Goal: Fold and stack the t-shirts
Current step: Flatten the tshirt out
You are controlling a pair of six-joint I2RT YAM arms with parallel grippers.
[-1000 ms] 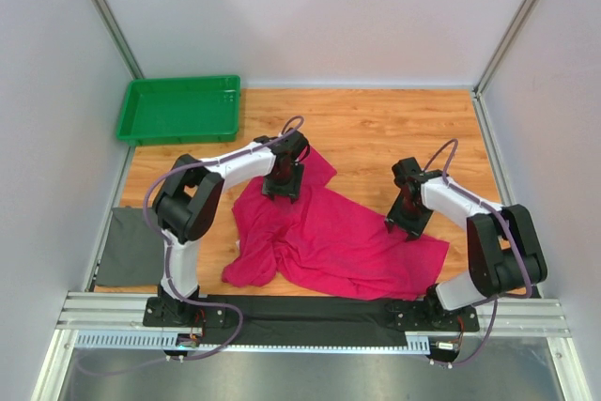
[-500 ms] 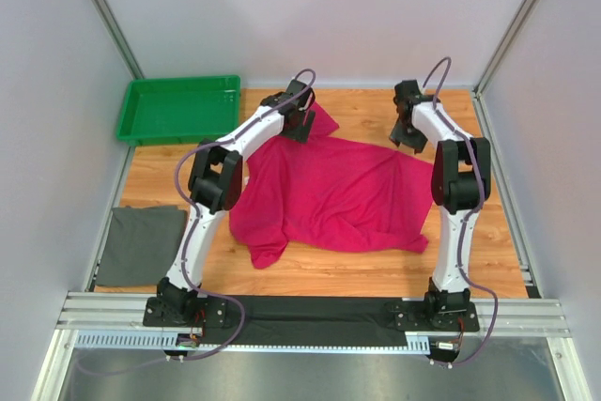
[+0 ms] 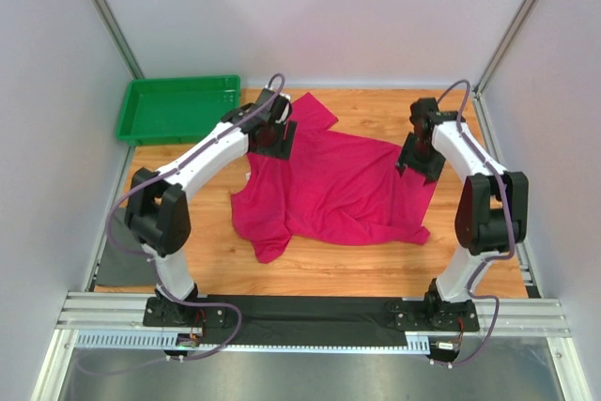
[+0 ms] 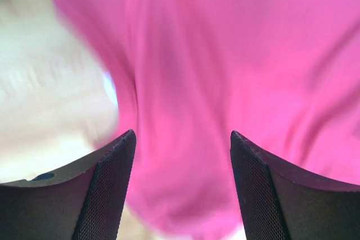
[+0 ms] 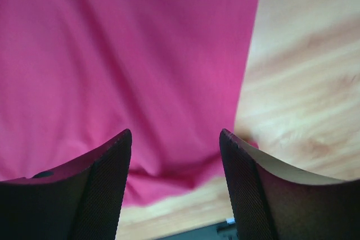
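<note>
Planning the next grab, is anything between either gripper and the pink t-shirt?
Nothing visible. The left gripper and right gripper both hang open directly over the t-shirt, with only its fabric beneath them.

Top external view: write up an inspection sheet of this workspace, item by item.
Surface: wooden table, no spills seen.
Job's things: one magenta t-shirt, spread out, wrinkled, unfolded; no stack seen.
Clutter: green tray, empty, far left corner; grey cloth at the left edge.
Grippers: left gripper open over the t-shirt's left side; right gripper open over its right edge.
Cables: purple cables looped along both arms.
Surroundings: pale walls, metal frame posts.
</note>
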